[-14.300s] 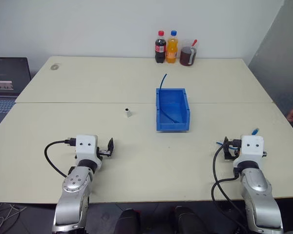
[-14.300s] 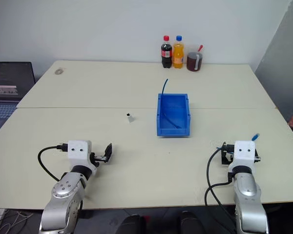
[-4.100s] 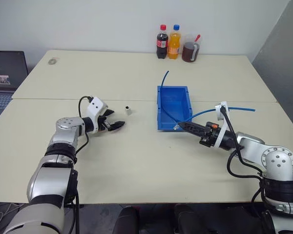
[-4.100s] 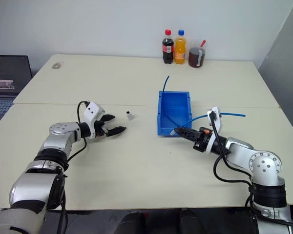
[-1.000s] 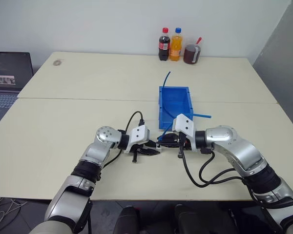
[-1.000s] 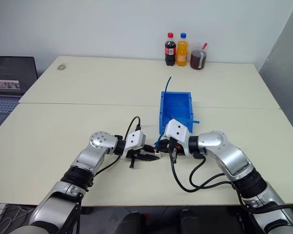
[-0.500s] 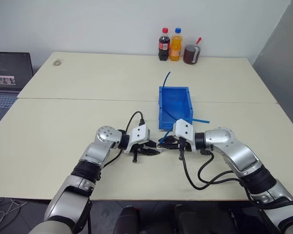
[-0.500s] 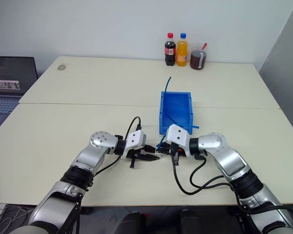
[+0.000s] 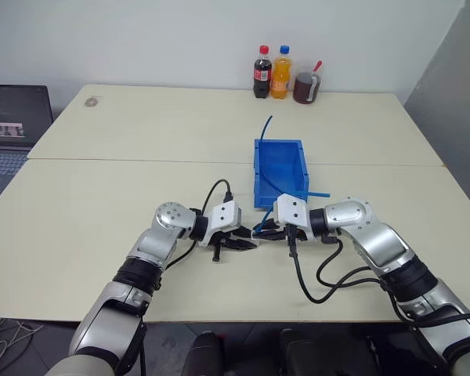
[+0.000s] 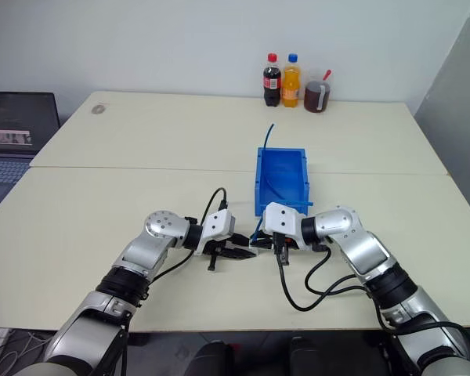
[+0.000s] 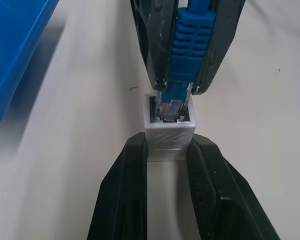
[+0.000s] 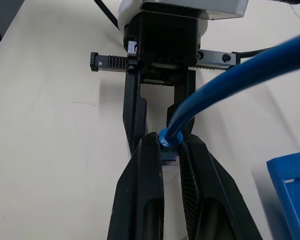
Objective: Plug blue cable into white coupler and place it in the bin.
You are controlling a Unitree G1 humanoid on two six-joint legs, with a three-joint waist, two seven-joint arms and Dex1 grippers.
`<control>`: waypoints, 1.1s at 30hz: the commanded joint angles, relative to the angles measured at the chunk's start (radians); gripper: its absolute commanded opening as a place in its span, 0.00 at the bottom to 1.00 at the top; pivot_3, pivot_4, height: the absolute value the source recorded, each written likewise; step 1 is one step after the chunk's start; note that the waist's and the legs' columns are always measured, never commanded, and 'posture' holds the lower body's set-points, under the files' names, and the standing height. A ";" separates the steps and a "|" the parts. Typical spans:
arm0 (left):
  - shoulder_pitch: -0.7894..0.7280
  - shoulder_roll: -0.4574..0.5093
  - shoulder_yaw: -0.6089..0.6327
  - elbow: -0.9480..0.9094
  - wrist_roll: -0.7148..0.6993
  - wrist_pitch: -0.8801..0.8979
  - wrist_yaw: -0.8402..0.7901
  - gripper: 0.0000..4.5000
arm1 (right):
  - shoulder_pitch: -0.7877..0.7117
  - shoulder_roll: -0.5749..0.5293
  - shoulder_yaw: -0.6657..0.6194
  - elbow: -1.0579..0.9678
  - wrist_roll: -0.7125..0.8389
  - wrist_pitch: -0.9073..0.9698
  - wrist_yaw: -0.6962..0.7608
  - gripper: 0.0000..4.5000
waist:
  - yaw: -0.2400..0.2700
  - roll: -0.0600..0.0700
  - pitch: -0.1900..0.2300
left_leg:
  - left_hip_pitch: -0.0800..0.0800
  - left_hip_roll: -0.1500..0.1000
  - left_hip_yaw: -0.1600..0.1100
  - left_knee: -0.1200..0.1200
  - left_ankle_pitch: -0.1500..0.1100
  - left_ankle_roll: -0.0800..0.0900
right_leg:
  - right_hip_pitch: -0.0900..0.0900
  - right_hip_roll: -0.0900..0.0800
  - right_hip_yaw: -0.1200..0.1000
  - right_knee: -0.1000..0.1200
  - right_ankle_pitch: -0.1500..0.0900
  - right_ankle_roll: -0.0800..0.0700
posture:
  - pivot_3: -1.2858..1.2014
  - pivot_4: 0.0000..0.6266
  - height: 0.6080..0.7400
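While the two arms meet tip to tip over the near half of the table [image 9: 78, 204], the left gripper [image 11: 170, 150] has its two black fingers [image 11: 125, 200] clamped on the white coupler [image 11: 170, 131], pinching the little block by its rear part so that its open socket faces away from the wrist. Facing it, the right gripper [image 12: 170, 150] is closed on the blue cable [image 12: 230, 82], squeezing the ribbed boot just behind the plug [image 11: 174, 102]. Seen from the left wrist, the clear-blue plug tip sits in the mouth of the coupler's socket, with most of the plug body and the boot outside it; how deep it has gone cannot be told. From the right gripper the cable rises in a curve and runs off toward the bin [image 9: 280, 149], with a stretch of it reaching past the bin's right side. The bin stands on the table just beyond the two grippers, its lower front lip toward them, and another thin blue cable [image 9: 265, 125] sticks up out of its far left corner. At the far edge of the table stand a cola bottle [image 9: 261, 72], an orange drink bottle [image 9: 280, 72] and a jug of dark liquid [image 9: 304, 88]. A laptop [image 9: 12, 117] sits off the table's left side.
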 commanded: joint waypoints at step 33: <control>0.115 0.123 0.103 -0.348 -0.182 0.254 0.044 0.72 | 0.080 0.100 -0.152 0.016 0.064 0.294 -0.081 0.04 | -0.023 0.004 -0.011 | 0.005 0.001 0.000 -0.001 0.000 0.000 | 0.002 0.002 0.002 0.002 -0.001 0.000 | 0.52 0.24 1.00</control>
